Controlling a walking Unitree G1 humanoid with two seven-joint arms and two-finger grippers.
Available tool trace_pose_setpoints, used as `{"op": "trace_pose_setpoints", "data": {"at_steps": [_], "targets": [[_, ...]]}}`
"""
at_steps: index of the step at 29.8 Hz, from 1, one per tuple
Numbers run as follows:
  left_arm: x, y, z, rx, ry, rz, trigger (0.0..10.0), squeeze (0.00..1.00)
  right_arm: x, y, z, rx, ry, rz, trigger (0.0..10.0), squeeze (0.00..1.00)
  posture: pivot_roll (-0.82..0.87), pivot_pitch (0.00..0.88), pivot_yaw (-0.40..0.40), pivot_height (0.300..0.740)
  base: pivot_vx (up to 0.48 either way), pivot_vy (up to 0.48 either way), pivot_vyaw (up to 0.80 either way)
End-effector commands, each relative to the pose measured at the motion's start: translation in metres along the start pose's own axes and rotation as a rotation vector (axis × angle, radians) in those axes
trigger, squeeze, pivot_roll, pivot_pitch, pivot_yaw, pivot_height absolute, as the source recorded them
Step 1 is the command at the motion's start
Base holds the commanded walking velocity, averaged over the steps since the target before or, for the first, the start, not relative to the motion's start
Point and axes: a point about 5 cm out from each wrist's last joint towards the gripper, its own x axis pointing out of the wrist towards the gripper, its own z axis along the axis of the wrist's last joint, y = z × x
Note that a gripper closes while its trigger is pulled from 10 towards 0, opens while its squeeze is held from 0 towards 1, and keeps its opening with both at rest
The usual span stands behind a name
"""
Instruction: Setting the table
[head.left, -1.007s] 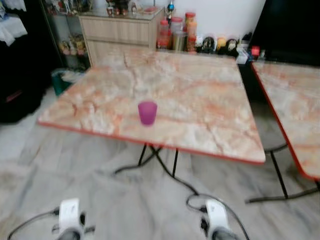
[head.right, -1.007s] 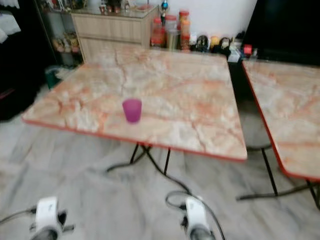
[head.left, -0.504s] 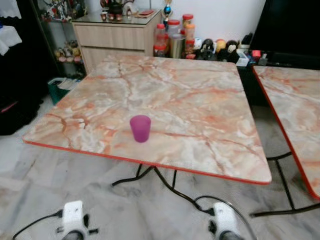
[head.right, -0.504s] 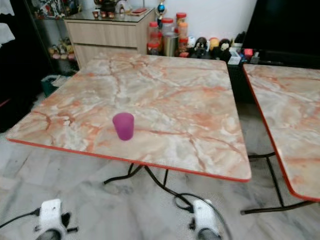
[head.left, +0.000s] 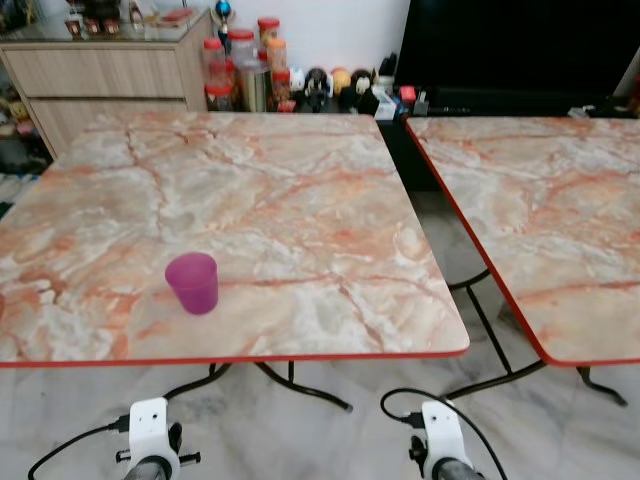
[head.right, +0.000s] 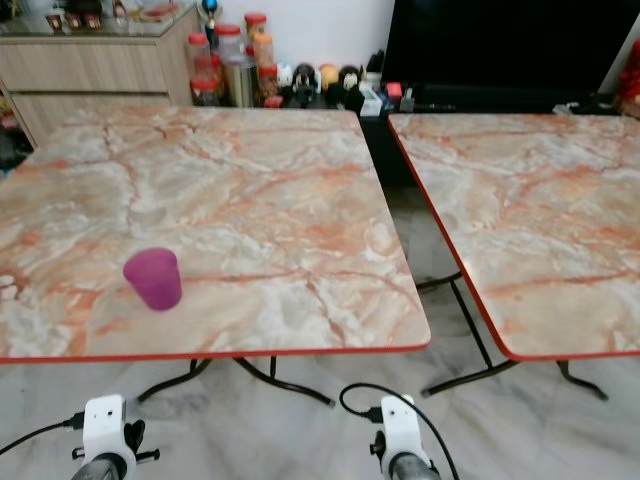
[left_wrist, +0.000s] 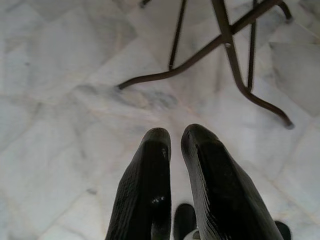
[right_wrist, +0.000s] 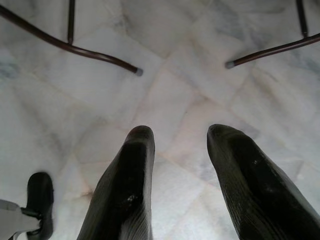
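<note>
A purple cup (head.left: 192, 283) stands upright on the marble-patterned table (head.left: 290, 190), near its front edge and left of the middle. Both arms hang low in front of the table, over the floor, with their white wrists (head.left: 150, 432) (head.left: 439, 447) at the bottom of the eye views. In the left wrist view my left gripper (left_wrist: 176, 137) points down at the floor tiles, its fingers nearly touching and holding nothing. In the right wrist view my right gripper (right_wrist: 181, 135) stands open over the floor, empty.
A second marble table (head.left: 540, 210) stands to the right, across a narrow gap. Behind are a wooden cabinet (head.left: 100, 70), jars and bottles (head.left: 240, 70), small figurines (head.left: 330, 85) and a black panel (head.left: 520, 45). Metal table legs (head.left: 300, 385) stand on the floor, and a black cable (head.left: 400, 400) loops from my right wrist.
The camera has come closer to the table and swung to the right, bringing the second table further into view. The cup stays in its place on the table. Both arms still hang.
</note>
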Motion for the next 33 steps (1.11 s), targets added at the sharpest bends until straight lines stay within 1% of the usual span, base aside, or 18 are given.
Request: {"op": "trace_pose_setpoints", "data": {"at_steps": [1,4,8,12,24,33], "targets": [[-0.0001,0.0014,-0.0017,-0.012,0.016,0.011,10.0,0.0,0.0002,-0.0027,0.0014,0.005,-0.008,-0.007,10.0,0.0,0.1,0.0,-0.012,0.714,0.0,0.0,0.0],[0.0002,0.0009,-0.0011,-0.014,0.016,0.01,10.0,0.0,0.0002,-0.0027,0.0014,0.004,-0.006,-0.007,10.0,0.0,0.1,0.0,-0.011,0.714,0.0,0.0,0.0],[0.0006,0.0007,-0.0003,-0.015,0.015,0.008,10.0,0.0,0.0004,-0.0023,0.0017,0.015,-0.001,-0.008,10.0,0.0,0.11,0.0,-0.01,0.714,0.0,0.305,0.0],[0.0009,0.0008,0.0004,-0.014,0.014,0.008,10.0,0.0,0.0007,-0.0014,0.0036,0.014,-0.003,-0.006,10.0,0.0,0.11,0.0,-0.01,0.714,0.0,0.315,-0.68],[0.0004,0.0017,-0.0005,-0.011,0.015,0.009,10.0,0.0,0.0004,-0.0018,0.0024,0.005,-0.006,-0.006,10.0,0.0,0.11,0.0,-0.01,0.714,0.0,0.324,0.0],[0.0028,-0.0017,0.0056,-0.008,-0.006,-0.001,10.0,0.0,0.0007,-0.0031,0.0041,0.003,-0.009,-0.013,10.0,0.0,0.1,0.0,-0.012,0.714,0.0,0.316,0.0]]}}
